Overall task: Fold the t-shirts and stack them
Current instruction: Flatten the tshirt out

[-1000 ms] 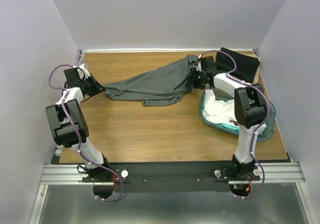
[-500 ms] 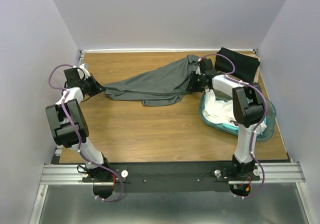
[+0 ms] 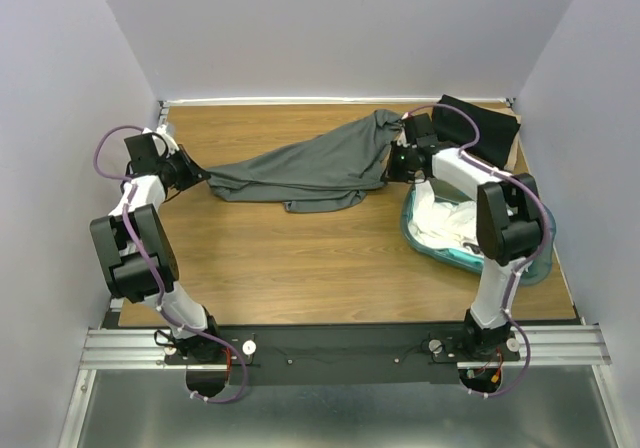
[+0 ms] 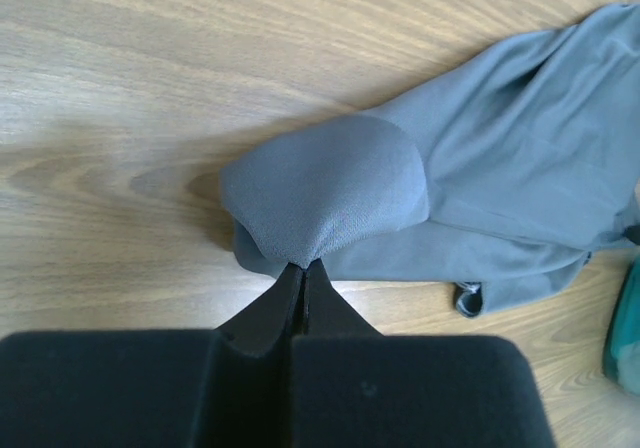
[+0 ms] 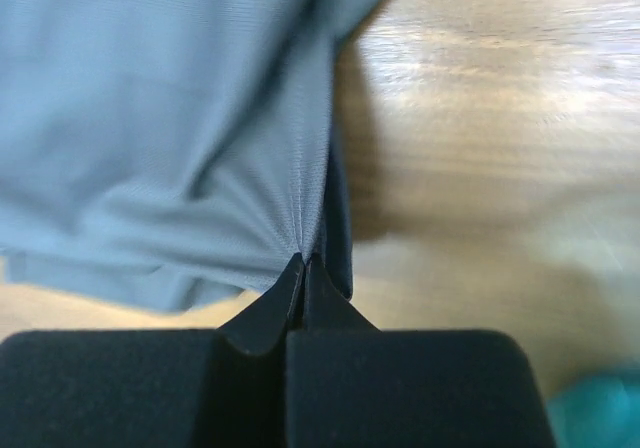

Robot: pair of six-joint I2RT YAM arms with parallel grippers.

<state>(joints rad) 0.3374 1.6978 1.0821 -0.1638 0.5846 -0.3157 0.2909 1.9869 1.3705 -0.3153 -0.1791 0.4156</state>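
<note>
A dark grey t-shirt (image 3: 300, 168) lies stretched across the back of the wooden table, also filling the left wrist view (image 4: 480, 178) and the right wrist view (image 5: 150, 138). My left gripper (image 3: 200, 176) is shut on the shirt's left end, pinching a puff of cloth at its tips (image 4: 303, 265). My right gripper (image 3: 388, 166) is shut on the shirt's right edge, with fabric gathered at its tips (image 5: 303, 260). A black t-shirt (image 3: 478, 128) lies folded at the back right corner. White t-shirts (image 3: 445, 220) are heaped in the teal tub.
The translucent teal plastic tub (image 3: 540, 258) stands at the right side of the table, beneath my right arm; its corner shows in both wrist views (image 4: 625, 328) (image 5: 600, 413). Walls close in the table on the left, back and right.
My right gripper has closed on the grey shirt's right edge. The right arm has shifted slightly, its elbow moving outward and forward. My left gripper has kept its hold and barely moved.
</note>
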